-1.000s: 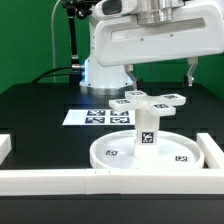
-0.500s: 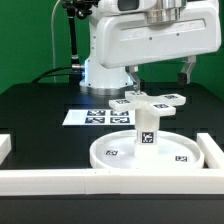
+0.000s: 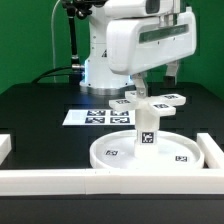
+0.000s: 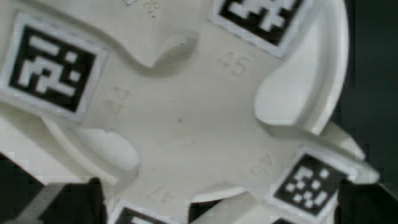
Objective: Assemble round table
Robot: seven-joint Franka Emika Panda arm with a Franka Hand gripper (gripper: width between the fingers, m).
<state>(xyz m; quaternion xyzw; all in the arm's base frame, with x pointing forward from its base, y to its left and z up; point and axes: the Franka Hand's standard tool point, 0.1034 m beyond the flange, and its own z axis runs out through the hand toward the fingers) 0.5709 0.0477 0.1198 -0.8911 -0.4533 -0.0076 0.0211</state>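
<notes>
Standing assembled on the black table [image 3: 40, 110]: round disc [image 3: 178, 156], upright leg [image 3: 146, 128], cross-shaped base [image 3: 150, 99] on top. Hovering just above, gripper [image 3: 158, 74]; jaws open.

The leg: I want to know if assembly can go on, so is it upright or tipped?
Upright. The leg stands straight on the round disc, with the cross-shaped base on top.

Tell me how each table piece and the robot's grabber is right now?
Round disc: flat on the table, rim up, against the border wall.
Leg: upright in the disc's middle.
Cross-shaped base: on top of the leg, level.
Gripper: above the base, holding nothing.
</notes>
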